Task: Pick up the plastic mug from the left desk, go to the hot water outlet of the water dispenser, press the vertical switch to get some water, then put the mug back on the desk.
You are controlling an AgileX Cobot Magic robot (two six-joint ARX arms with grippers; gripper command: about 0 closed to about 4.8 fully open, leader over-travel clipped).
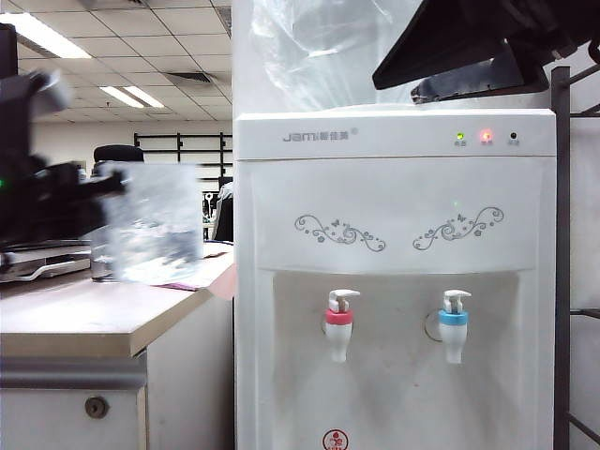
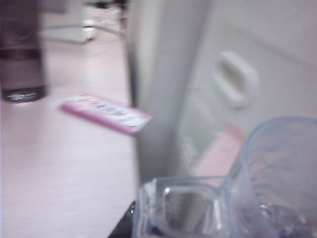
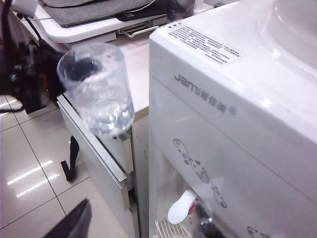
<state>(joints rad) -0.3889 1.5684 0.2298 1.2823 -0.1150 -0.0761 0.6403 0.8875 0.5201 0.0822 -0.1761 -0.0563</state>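
Observation:
The clear rippled plastic mug (image 1: 152, 225) hangs blurred above the left desk (image 1: 84, 314), to the left of the water dispenser (image 1: 394, 202). My left gripper (image 1: 94, 202) is shut on its handle (image 2: 184, 208). In the right wrist view the mug (image 3: 96, 89) hovers by the desk's front corner, clear of the dispenser (image 3: 218, 114). The hot water outlet (image 1: 338, 330) with its red collar carries the white vertical switch (image 1: 343, 299). My right gripper (image 3: 141, 228) stands open well above that switch (image 3: 181, 207), touching nothing; its arm (image 1: 469, 42) shows at the upper right.
A blue-collared tap (image 1: 453, 323) sits right of the red one. On the desk stand a dark bottle (image 2: 22, 49) and a pink card (image 2: 106, 113). A dark metal rack (image 1: 562, 262) borders the dispenser's right side. Tiled floor (image 3: 29, 163) lies below the desk drawers.

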